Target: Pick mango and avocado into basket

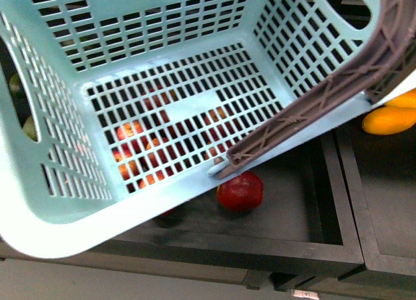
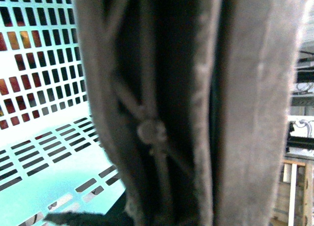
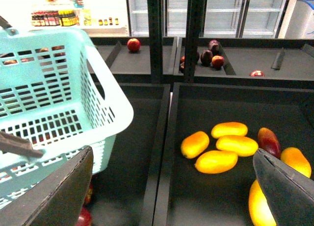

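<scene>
Basket empty, neither fruit picked: right gripper spread wide above mangoes at the basket's 3 o'clock; left gripper's state cannot be told, avocados partly in view at the basket's 9 o'clock.

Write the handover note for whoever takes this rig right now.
Left gripper: not visible; the brown-grey swing handle fills its camera, so it probably carries the light teal slotted plastic basket.
Right gripper: open, empty, over the black bin of smooth yellow-orange mangoes.
Avocado: green ones partly in view left of the basket.
Done: nothing; basket empty.
To do: pick one mango, one avocado, place both in.
</scene>
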Tool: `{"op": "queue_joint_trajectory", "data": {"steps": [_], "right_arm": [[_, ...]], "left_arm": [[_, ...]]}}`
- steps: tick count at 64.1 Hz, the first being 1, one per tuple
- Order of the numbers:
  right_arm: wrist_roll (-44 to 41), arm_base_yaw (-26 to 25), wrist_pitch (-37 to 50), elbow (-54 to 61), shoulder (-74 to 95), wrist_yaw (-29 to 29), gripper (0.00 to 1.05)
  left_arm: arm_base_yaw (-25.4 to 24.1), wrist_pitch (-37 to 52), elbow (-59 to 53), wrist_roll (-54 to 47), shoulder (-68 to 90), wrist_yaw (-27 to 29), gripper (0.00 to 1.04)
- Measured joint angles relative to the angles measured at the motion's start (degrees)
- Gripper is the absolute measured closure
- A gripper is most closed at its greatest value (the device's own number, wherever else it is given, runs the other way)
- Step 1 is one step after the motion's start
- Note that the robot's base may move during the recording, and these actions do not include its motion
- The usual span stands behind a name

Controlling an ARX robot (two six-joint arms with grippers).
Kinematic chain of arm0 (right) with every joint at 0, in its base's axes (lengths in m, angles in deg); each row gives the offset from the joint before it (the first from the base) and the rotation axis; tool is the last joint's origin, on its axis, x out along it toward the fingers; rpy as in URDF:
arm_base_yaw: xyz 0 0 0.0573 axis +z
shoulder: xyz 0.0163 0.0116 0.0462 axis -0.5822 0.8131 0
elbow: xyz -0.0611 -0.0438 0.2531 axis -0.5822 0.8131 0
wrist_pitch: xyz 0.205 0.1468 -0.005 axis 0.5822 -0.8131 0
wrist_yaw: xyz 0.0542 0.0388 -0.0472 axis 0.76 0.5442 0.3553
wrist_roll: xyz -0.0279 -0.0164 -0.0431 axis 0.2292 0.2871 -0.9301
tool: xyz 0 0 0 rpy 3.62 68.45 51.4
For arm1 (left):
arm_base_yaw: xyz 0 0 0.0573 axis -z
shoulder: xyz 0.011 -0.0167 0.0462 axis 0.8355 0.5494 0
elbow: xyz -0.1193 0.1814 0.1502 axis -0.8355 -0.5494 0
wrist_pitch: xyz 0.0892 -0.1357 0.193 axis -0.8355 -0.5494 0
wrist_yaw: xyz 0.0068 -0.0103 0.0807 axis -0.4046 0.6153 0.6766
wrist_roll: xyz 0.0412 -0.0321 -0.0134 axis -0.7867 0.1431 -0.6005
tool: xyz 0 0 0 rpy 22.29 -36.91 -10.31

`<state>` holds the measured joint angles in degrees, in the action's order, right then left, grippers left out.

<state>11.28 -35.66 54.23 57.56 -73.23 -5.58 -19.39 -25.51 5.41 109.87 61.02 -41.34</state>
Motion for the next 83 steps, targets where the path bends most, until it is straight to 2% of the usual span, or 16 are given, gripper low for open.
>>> {"op": "queue_joint_trajectory", "data": {"steps": [14,37,38,41,43,45,48,52,56,64,68,73,83], "right_arm": [[0.0,0.0,0.0,0.0,0.0,0.0,0.09],[0.2,0.1,-0.1,0.0,0.1,-0.4,0.09],[0.8,0.4,-0.9,-0.2,0.6,-1.3,0.09],[4.7,2.9,-9.5,-3.6,4.8,-8.5,0.09],[9.7,4.1,-16.6,-6.6,9.9,-15.7,0.09],[12.9,4.2,-21.2,-8.3,13.6,-19.0,0.09],[16.0,4.3,-25.2,-9.2,16.4,-21.9,0.09],[19.8,4.1,-26.9,-9.3,18.0,-22.4,0.09],[20.5,0.9,-24.2,-9.8,19.7,-19.5,0.09],[16.4,-11.9,-10.3,-11.2,31.9,-10.3,0.09],[13.7,-16.5,-3.5,-12.4,39.5,-7.2,0.09],[8.9,-20.7,7.0,-14.2,51.1,-5.0,0.09],[0.0,-24.1,24.8,-19.9,75.0,-1.1,0.09]], "left_arm": [[3.3,1.3,0.0,-1.5,0.0,-0.5,0.90],[3.0,1.3,0.0,-1.6,0.0,0.6,0.90],[3.0,1.3,0.0,-1.6,0.0,0.6,0.90],[3.0,1.3,0.0,-1.6,0.0,0.5,0.90],[3.0,1.3,0.0,-1.6,0.0,0.4,0.90],[3.0,1.3,0.0,-1.6,0.0,0.3,0.90],[3.1,1.3,0.0,-1.6,0.0,0.2,0.90],[3.2,1.3,0.0,-1.6,0.0,-0.1,0.90],[3.2,1.3,0.0,-1.6,0.0,0.0,0.90],[3.2,1.3,0.0,-1.6,0.0,0.0,0.90],[3.1,1.3,0.0,-1.6,0.0,0.2,0.90],[3.1,1.3,0.0,-1.8,0.0,0.4,0.90],[3.1,1.3,0.0,-1.7,0.0,0.0,0.90]]}}
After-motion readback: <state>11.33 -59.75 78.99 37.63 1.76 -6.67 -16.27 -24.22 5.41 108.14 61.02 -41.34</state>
